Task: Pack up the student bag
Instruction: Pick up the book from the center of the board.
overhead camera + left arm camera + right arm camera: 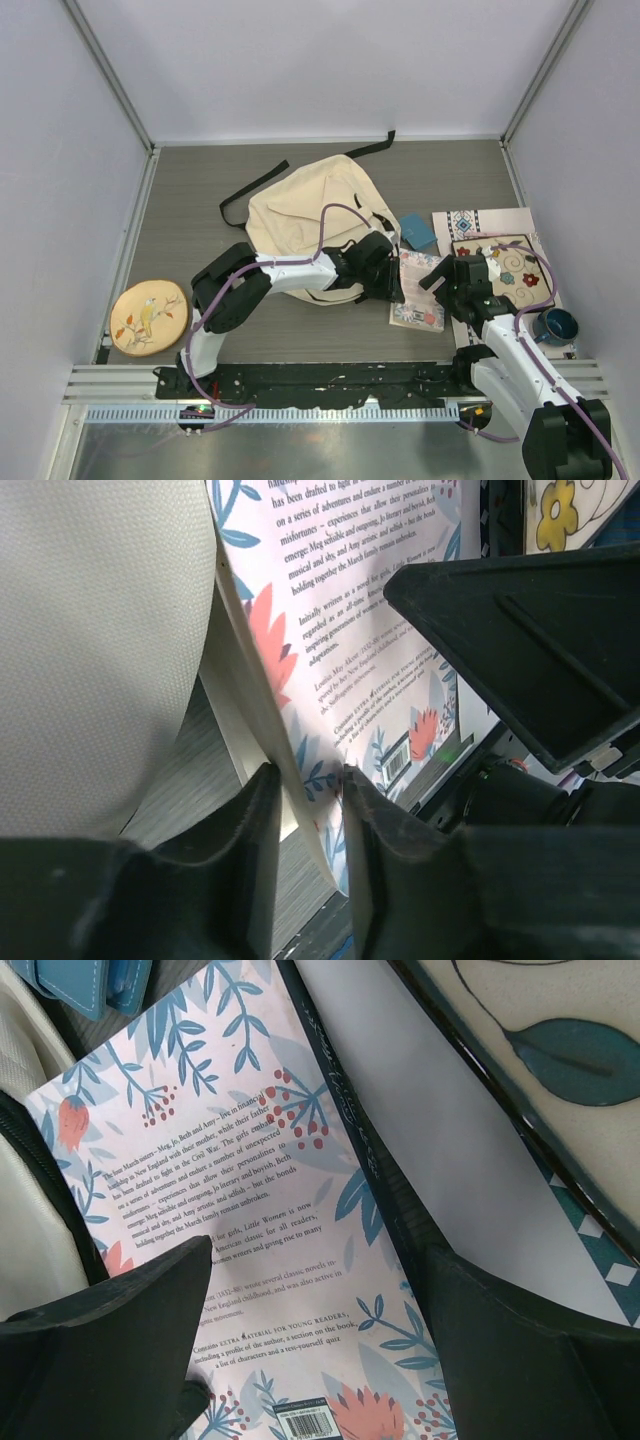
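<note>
Closest in, the black mounting rail ran along the table's near edge. At far left lay a round bird-painted plaque, well apart from everything else. The student bag lay flat mid-table, its black straps trailing towards the back, with the left arm stretched across its near edge. Just beside the bag, the left gripper was pinched on the raised edge of a floral paperback book. A blue pouch sat just behind the book. The right gripper hung over the same book with jaws spread wide, holding nothing, crowding the left one. Farther right lay a flowered mat on a patterned white cloth, with a dark blue cup at its near corner.
</note>
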`<state>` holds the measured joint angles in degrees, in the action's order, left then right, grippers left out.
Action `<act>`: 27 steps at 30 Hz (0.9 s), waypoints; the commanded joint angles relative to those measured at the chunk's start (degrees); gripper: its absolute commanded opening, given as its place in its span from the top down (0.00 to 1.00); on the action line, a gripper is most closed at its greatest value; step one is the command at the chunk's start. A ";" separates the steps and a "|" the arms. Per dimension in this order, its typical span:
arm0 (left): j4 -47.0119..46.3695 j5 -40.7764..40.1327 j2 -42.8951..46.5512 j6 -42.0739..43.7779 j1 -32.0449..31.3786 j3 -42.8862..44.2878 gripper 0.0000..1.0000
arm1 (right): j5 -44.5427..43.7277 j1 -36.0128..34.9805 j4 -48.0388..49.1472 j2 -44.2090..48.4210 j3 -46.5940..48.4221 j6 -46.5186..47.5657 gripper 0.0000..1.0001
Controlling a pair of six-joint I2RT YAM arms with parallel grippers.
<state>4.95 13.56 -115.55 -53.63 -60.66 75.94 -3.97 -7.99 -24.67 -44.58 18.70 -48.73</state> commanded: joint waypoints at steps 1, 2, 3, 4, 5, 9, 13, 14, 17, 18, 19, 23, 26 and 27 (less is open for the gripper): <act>-13.29 5.07 2.43 -2.27 -1.21 0.79 0.74 | 8.01 -0.63 3.84 0.46 -0.59 -1.81 0.11; -14.00 5.07 2.43 -2.53 -1.21 0.61 0.75 | 8.10 -0.71 3.92 0.37 -0.59 -1.81 0.11; -14.09 5.07 2.43 -2.80 -1.21 0.70 0.75 | 8.10 -0.71 3.84 0.46 -0.68 -1.72 0.11; -14.18 5.16 2.26 -2.80 -1.21 0.70 0.68 | 8.10 -0.71 3.84 0.54 -0.68 -1.89 0.10; -14.27 5.16 2.17 -2.97 -1.21 0.61 0.60 | 8.27 -0.71 3.92 0.46 -0.68 -1.89 0.11; -14.71 5.60 1.29 -3.68 -1.21 0.96 0.50 | 8.27 -0.71 3.84 0.54 -0.68 -1.81 0.10; -14.35 6.21 -0.38 -4.29 -1.21 1.40 0.55 | 8.45 -0.63 3.92 0.63 -0.86 -1.89 0.10; -14.27 6.21 -0.64 -4.64 -1.21 1.40 0.60 | 8.36 -0.62 3.92 0.63 -0.94 -1.89 0.11; -12.87 5.60 -0.64 -4.38 -1.21 1.40 0.84 | 8.27 -0.71 3.92 0.81 -0.86 -1.89 0.10; -12.43 5.25 -0.56 -4.03 -1.21 1.40 0.92 | 8.27 -0.71 3.84 0.81 -0.77 -1.89 0.11; -11.20 4.99 -0.38 -3.60 -1.12 1.58 1.00 | 8.10 -0.71 3.75 0.89 -0.68 -1.81 0.11; -9.87 4.63 0.85 -1.22 -1.21 1.84 1.00 | 6.44 -0.71 1.64 1.60 1.68 -0.84 0.11; -8.82 5.33 2.43 1.50 -1.21 2.45 1.00 | 4.24 -0.63 -1.78 3.17 4.58 0.91 0.10; -8.56 5.60 3.82 3.16 -1.21 2.63 1.00 | 2.14 -0.62 -4.05 3.70 7.12 1.79 0.10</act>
<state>-0.56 16.75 -115.33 -56.16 -60.51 75.81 -3.99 -7.79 -25.74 -43.24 18.94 -48.05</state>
